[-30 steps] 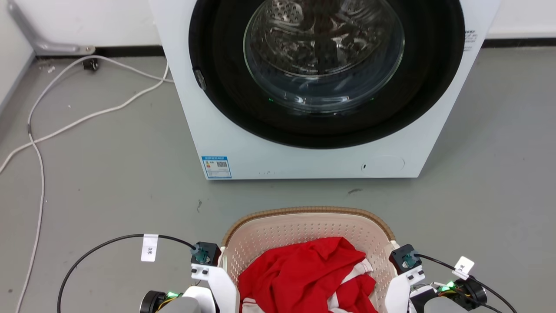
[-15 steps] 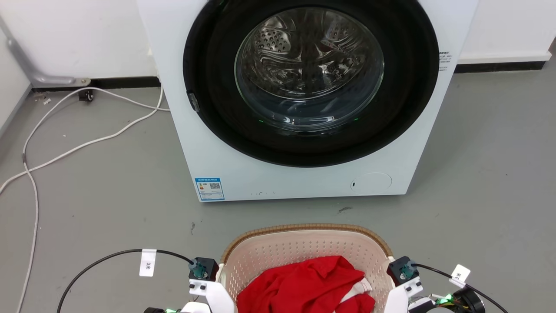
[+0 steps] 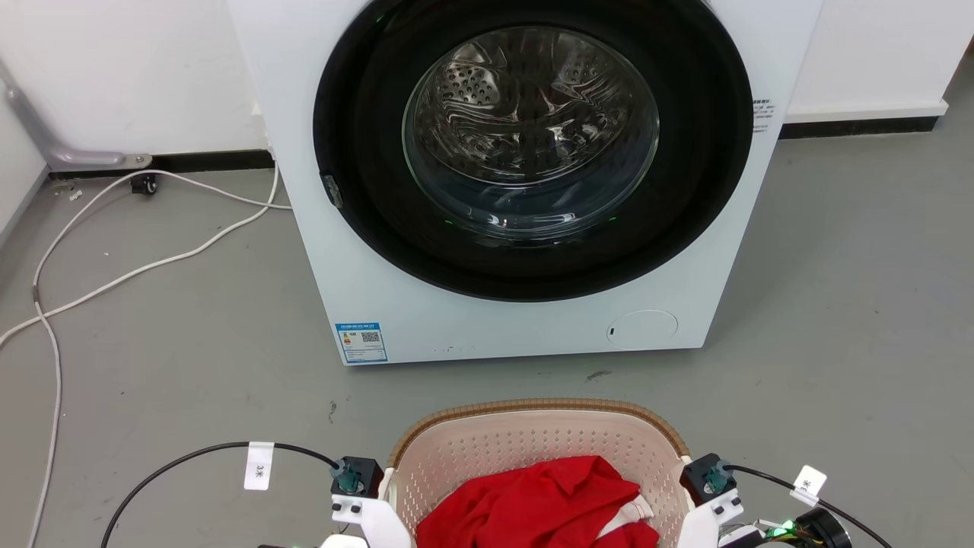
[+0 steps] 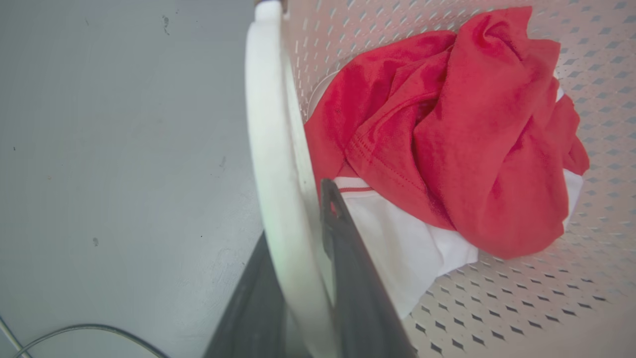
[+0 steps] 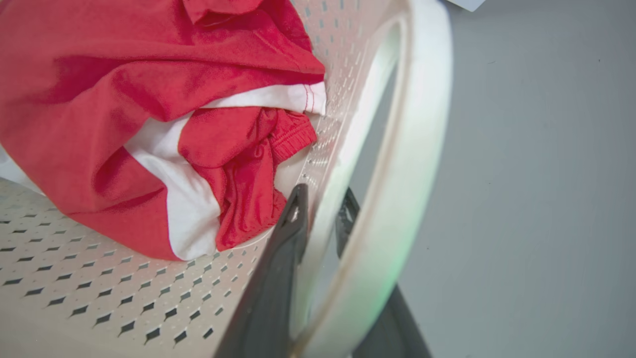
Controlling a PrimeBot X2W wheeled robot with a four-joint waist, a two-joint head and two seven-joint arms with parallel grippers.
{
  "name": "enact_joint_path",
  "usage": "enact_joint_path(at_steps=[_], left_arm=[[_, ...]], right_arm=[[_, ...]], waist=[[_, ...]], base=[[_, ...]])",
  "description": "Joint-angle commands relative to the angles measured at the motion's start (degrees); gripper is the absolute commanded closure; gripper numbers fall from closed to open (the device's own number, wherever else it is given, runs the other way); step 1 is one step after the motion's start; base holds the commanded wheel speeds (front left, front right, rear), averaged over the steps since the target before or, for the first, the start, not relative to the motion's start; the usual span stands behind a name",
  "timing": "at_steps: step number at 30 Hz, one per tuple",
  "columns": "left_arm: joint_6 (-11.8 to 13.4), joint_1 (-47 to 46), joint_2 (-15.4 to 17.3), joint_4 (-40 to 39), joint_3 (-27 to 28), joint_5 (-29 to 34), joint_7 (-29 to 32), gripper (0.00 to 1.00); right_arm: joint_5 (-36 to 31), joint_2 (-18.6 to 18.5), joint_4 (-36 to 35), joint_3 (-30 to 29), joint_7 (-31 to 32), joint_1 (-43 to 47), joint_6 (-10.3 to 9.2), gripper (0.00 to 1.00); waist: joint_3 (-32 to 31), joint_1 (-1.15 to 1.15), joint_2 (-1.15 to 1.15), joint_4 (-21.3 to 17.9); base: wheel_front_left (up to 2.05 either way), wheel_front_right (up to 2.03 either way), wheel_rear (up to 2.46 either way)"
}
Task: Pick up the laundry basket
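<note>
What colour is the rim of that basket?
Brown with a woven look, topping the cream laundry basket; the head view shows it best.

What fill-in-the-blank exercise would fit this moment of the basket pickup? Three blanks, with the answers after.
1. The laundry basket holds a crumpled white and ____ garment.
2. The left gripper and the right gripper each clamp a white loop ____ of the basket.
3. A white ____ machine stands on the grey floor beyond the basket.
Missing words: red; handle; washing.
</note>
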Motion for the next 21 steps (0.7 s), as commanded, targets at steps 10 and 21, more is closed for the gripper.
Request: enact_joint_path(at_steps=[10, 21], left_arm=[[-0.56, -0.76, -0.37, -0.47, -0.54, -0.79, -0.24, 1.0], [-0.56, -0.62, -0.46, -0.37, -1.0, -1.64, 0.08, 1.0]], right_arm=[[3.9, 0.14, 0.11, 4.68, -0.09, -0.71, 0.78, 1.0], [7.42, -0.36, 0.4, 8.22, -0.28, -1.57, 0.78, 1.0]], waist=[[-0.11, 0.0, -0.01, -0.1], [0.16, 0.0, -0.01, -0.16]], base=[[0.0, 0.0, 0.0], [0.0, 0.0, 0.0]])
